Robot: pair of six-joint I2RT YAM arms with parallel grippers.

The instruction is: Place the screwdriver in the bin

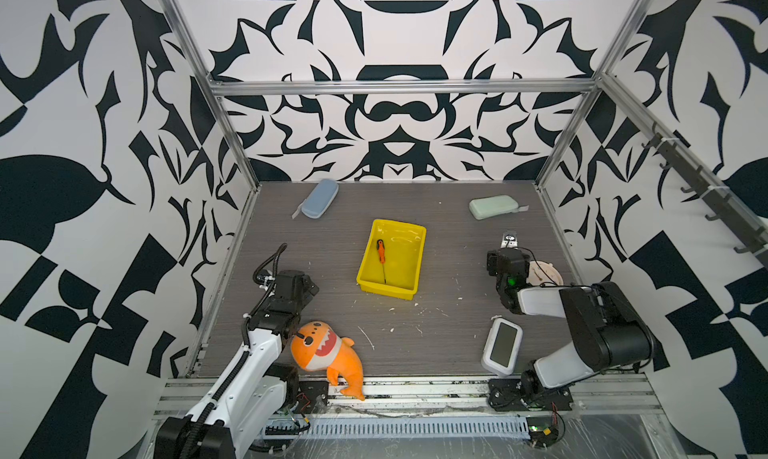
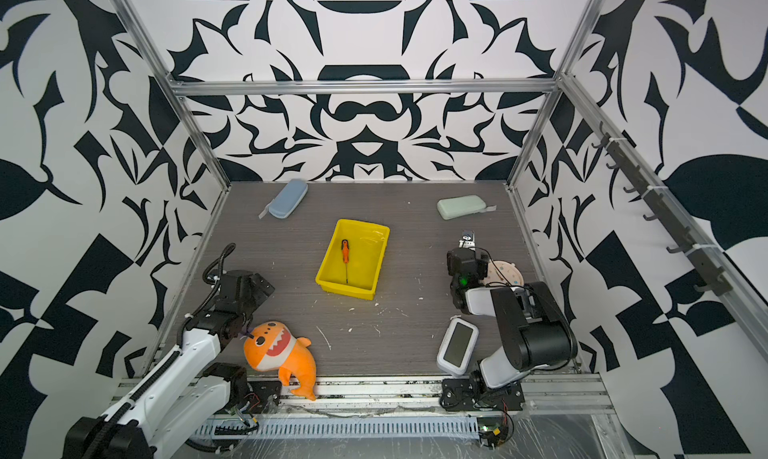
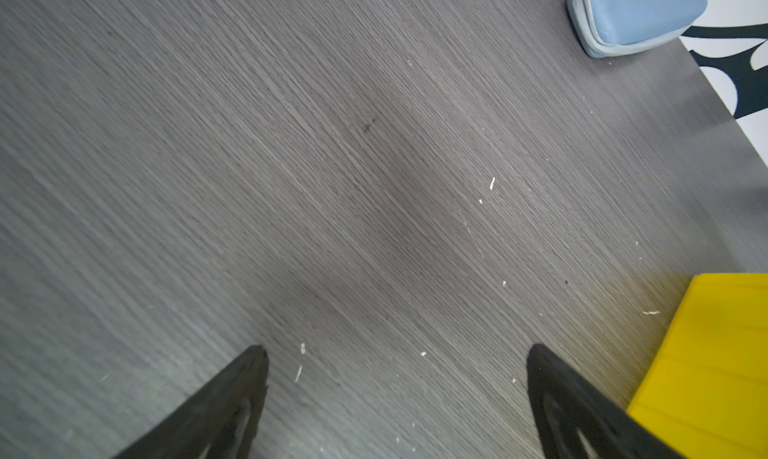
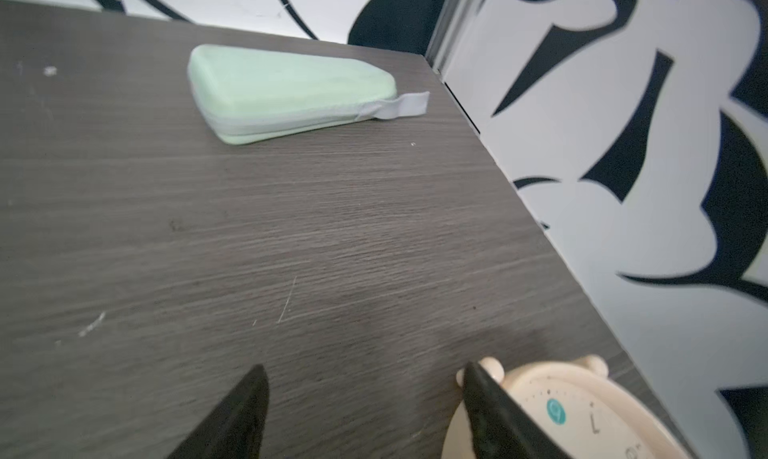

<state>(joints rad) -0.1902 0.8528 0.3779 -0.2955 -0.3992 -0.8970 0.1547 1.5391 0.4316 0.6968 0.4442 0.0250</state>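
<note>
Screwdriver (image 1: 380,255) lies flat inside the bin (image 1: 399,224) mid-table, handle far, tip near; left gripper (image 3: 397,353) and right gripper (image 4: 363,367) are spread, empty, well apart from it, so I'd just keep both arms clear.

The orange-handled screwdriver (image 1: 380,253) lies flat inside the shallow yellow bin (image 1: 405,249), beside its left wall
</note>
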